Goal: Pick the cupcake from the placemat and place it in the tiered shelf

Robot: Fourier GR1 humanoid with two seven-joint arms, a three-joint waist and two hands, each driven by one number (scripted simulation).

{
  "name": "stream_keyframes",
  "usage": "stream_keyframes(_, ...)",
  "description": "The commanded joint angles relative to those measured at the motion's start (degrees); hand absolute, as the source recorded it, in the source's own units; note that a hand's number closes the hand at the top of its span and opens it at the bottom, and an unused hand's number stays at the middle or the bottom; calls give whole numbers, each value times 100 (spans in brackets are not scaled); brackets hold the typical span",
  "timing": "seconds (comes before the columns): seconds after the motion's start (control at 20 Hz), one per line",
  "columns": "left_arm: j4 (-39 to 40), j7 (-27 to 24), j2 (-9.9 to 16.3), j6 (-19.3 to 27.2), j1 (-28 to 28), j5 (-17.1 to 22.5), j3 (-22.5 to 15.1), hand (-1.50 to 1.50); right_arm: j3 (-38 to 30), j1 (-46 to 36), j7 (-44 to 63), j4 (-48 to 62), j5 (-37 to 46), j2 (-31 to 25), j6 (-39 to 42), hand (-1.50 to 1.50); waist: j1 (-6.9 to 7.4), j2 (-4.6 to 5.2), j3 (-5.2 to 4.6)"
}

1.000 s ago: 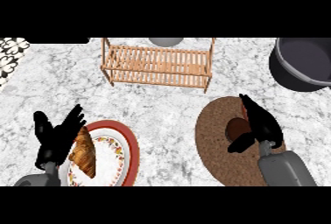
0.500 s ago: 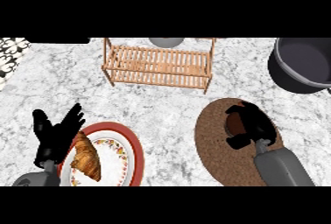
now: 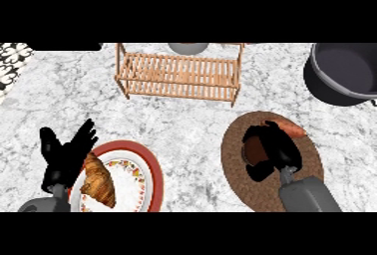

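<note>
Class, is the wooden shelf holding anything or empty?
Empty: the shelf shows bare slats; the cupcake sits on the placemat.

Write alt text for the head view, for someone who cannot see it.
The right hand curls over a dark cupcake on a round brown placemat. A wooden tiered shelf stands farther back on the marble counter, with a dark pot at the right. The left hand rests open beside a plate holding a croissant.

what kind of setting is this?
Likely a kitchen counter: white-grey marble top, a croissant on a red-rimmed plate, a wooden slatted tiered shelf and a large dark grey pot.
</note>
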Motion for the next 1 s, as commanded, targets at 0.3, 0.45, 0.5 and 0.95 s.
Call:
stream_keyframes(0.3,180,105,-152,-191,-338,-68,-305,0,2588,-1606,2670,313,-840,938,-1487,150,600,160,60)
stream_keyframes(0.45,271,102,-125,-172,-320,-81,-262,0,3000,-2292,3503,-263,-945,944,-2131,150,564,102,50)
stream_keyframes(0.5,201,187,-69,-155,-419,-111,-261,0,3204,-2561,3735,-209,-823,945,-2367,150,528,94,52)
stream_keyframes(0.95,336,-36,17,-166,-172,-131,-135,0,2822,-5068,5964,-704,-380,947,-2340,150,362,-13,27)
